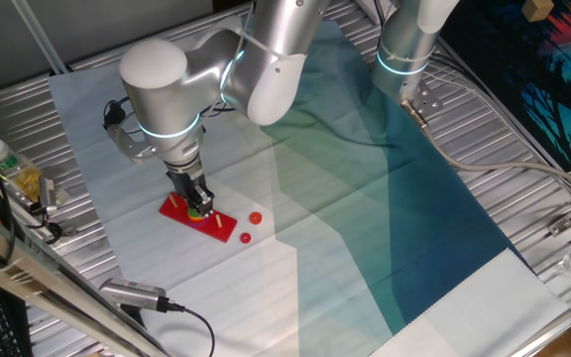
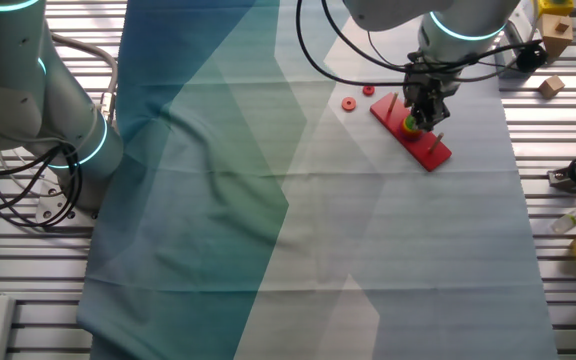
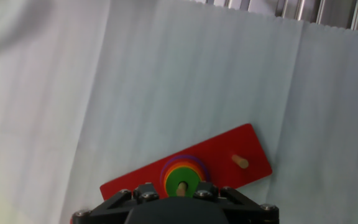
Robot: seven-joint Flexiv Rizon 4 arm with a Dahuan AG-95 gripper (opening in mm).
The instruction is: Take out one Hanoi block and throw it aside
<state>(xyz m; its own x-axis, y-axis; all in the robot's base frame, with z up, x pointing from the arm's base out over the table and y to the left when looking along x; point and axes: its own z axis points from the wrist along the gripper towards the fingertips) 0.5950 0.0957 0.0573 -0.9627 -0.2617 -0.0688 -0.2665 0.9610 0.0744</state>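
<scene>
While end effector (image 1: 198, 205) hovers over green disc (image 3: 181, 185), can't tell finger gap or contact.

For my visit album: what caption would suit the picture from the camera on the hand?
Looking down past the end effector at a green disc topping a rainbow stack on a red peg board.

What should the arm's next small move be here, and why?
Probably lower a little and shut the jaws on the green disc. The gripper hangs right over the stack on the red base, the green disc lies on top, and nothing shows it gripped.
</scene>
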